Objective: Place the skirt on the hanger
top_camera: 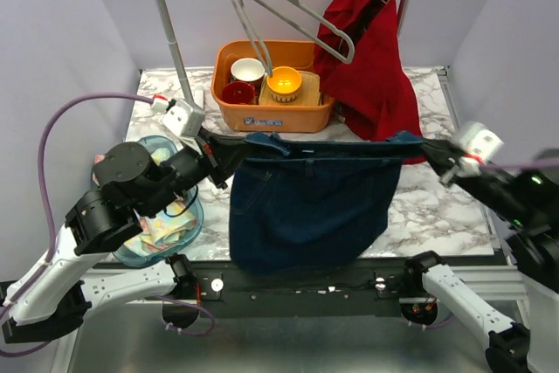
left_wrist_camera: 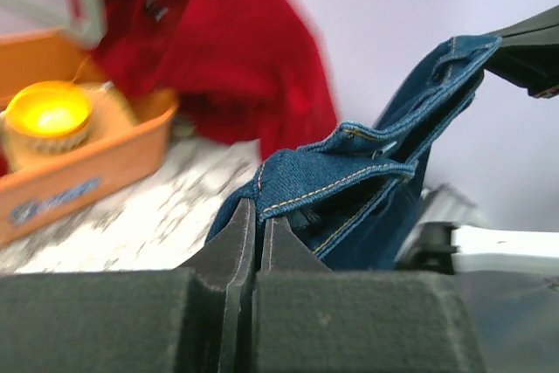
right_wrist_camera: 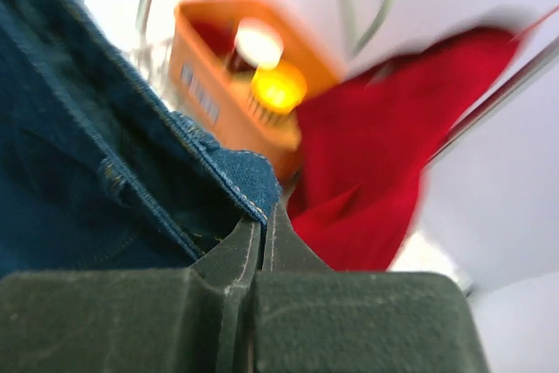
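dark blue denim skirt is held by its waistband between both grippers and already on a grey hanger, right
No. The dark blue denim skirt is held by its waistband between the left gripper and right gripper, but not on a grey hanger: the top external view shows the hangers bare.

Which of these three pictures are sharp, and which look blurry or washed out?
Top external: sharp and evenly lit, the skirt crisp. Left wrist: denim stitching clear, orange bin and red garment smeared. Right wrist: most blurred, background washed out white, only the denim by the right pincer readable.
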Action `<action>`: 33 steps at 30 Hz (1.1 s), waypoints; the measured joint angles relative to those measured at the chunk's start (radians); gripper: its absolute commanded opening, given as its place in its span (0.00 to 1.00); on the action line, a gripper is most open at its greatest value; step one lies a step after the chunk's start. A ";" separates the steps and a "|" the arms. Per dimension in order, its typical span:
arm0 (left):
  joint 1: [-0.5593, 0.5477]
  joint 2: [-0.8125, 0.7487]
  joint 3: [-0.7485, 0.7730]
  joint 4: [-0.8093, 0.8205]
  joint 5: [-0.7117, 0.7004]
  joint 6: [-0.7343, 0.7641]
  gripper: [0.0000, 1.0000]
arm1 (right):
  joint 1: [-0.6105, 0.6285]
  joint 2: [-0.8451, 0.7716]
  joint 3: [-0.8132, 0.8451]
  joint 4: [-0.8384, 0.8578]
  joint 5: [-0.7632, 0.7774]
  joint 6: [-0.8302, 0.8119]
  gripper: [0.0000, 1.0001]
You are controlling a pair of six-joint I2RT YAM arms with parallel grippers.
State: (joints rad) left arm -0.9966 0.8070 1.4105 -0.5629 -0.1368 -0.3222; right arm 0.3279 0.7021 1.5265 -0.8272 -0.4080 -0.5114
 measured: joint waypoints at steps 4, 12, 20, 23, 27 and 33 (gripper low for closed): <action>0.005 -0.031 -0.186 0.030 -0.134 -0.018 0.00 | -0.002 0.076 -0.214 0.058 0.047 0.017 0.01; 0.364 0.082 -0.674 0.242 -0.022 -0.185 0.00 | -0.001 0.354 -0.441 0.191 0.046 0.040 0.01; 0.458 0.129 -0.768 0.354 0.180 -0.316 0.00 | -0.009 0.373 -0.557 0.203 -0.022 -0.080 0.01; 0.459 0.107 -0.826 0.360 0.251 -0.369 0.00 | -0.009 0.353 -0.652 0.183 -0.031 -0.145 0.01; 0.457 0.093 -0.918 0.346 0.341 -0.435 0.14 | -0.009 0.352 -0.768 0.127 -0.055 -0.233 0.02; 0.439 0.079 -0.944 0.280 0.415 -0.470 0.48 | -0.009 0.353 -0.793 0.067 -0.084 -0.302 0.32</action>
State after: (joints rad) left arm -0.5579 0.8864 0.4664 -0.2829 0.2787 -0.7921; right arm 0.3191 1.0554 0.7338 -0.7605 -0.4915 -0.8131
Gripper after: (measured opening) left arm 0.332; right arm 0.117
